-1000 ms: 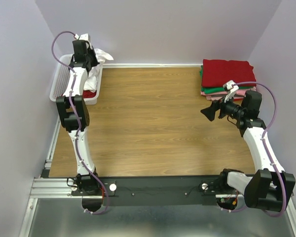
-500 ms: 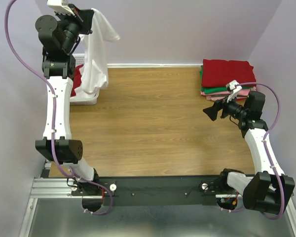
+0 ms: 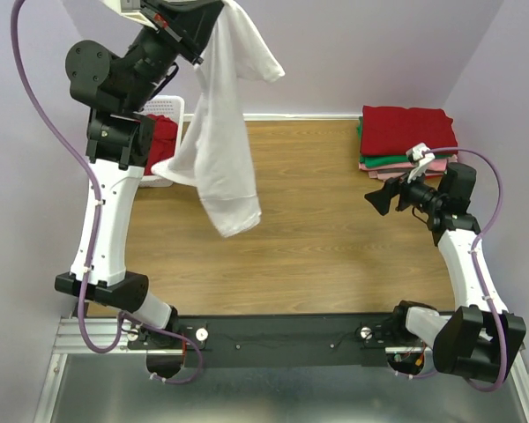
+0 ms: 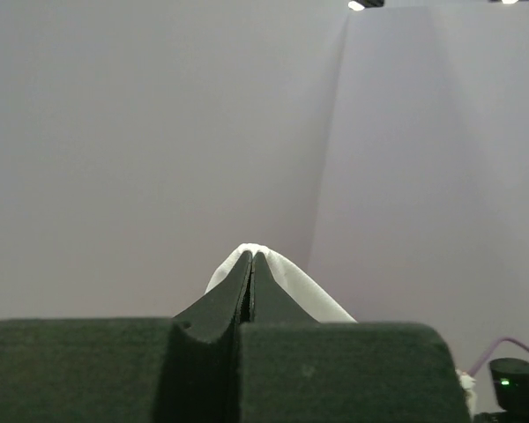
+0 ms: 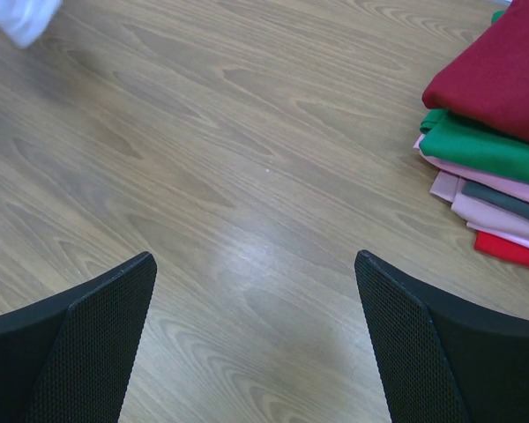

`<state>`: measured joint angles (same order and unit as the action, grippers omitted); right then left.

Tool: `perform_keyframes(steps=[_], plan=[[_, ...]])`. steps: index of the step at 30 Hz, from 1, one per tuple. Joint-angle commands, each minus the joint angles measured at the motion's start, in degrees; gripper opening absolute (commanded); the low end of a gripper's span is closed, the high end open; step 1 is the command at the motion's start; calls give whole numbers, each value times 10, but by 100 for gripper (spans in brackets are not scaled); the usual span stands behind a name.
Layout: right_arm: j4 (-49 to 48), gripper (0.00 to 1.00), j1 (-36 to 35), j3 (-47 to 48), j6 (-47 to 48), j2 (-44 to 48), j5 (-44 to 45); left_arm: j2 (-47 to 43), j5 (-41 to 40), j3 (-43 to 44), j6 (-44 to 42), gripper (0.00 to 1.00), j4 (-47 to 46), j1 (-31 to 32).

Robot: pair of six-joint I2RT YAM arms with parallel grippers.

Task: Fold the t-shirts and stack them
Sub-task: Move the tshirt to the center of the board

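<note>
Looking across the wooden table point(image 3: 335, 238), I see a wide bare stretch of board through the middle, bounded by lilac walls point(image 3: 353, 53) at the far and side edges. The white t-shirt point(image 3: 222, 150) hangs in the air over the table's far-left part, its lower end dangling over the wood. The left gripper point(image 4: 250, 260) is pinched tight on a fold of that shirt, held high near the back wall; in the wrist view cloth peeks out past its closed tips. In the far-right corner sits the stack of folded t-shirts point(image 3: 407, 139), dark red on top, green and pink below. The white lattice basket point(image 3: 175, 107) stands at the far-left edge, mostly behind the left arm, with a red t-shirt point(image 3: 161, 141) inside. The right gripper point(image 5: 256, 264) hovers just beside the stack, jaws spread wide, nothing between them.
</note>
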<state>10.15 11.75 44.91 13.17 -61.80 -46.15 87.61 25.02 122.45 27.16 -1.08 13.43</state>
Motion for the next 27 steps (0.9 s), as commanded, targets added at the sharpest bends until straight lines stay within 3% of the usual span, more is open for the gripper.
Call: perform_keyframes(steps=[1, 10, 14, 18, 21, 24, 27], plan=[[11, 100, 7, 1, 8, 9, -12, -13, 21, 19, 32, 0, -39, 37], [10, 100, 8, 1, 9, 8, -10, 6, 21, 80, 54, 0, -60, 113], [11, 100, 10, 0, 9, 5, -9, 8, 19, 59, 51, 0, -61, 133], [11, 100, 12, 1, 10, 6, -7, -13, 24, -16, 42, 0, -61, 147], [10, 100, 13, 1, 11, 5, -8, -52, 17, -119, 26, 0, -66, 150], [11, 100, 13, 1, 11, 5, -8, -103, 5, -300, 14, 0, -77, 150], [10, 100, 13, 1, 12, 4, -10, -154, -10, -418, 3, 0, -75, 148]])
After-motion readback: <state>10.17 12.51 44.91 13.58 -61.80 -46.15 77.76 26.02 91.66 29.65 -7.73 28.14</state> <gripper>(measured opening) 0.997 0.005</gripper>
